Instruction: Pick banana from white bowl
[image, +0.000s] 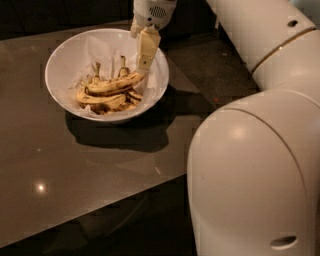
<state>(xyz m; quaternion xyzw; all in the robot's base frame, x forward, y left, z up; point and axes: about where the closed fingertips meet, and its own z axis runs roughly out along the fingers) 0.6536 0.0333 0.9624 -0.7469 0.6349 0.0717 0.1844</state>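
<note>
White bowl (54, 62) sits on a dark glossy table (75, 165), upper left of the view, w/ crumpled paper lining (95, 47) showing against its far inner wall. Several bananas are piled in the bottom. The banana (114, 84) lies on top of the pile: long, curved, yellow w/ brown speckles, running roughly left-right, its right end raised toward the bowl's right wall. Under and in front of it are smaller bananas (102, 102), darker-blotched, and two stems (122, 62) stick upright behind the pile.

Gripper (143, 66) hangs from the top edge of the view and reaches down into the bowl on its right side, cream-coloured below a white wrist housing (152, 10). Its lower tip is right at the banana's raised right end and appears to touch it. Can't tell if it's open, closed or clamped on the fruit: the angle doesn't show it. The banana is in the bowl, resting on the others, not lifted clear.

Bowl throws a dark shadow (120, 132) on the table toward the front and right. Small light glint (40, 187) on the tabletop nr the front left. Robot's big white arm shell (250, 170) fills the right side, w/ another white segment (270, 35) above it, top right.
</note>
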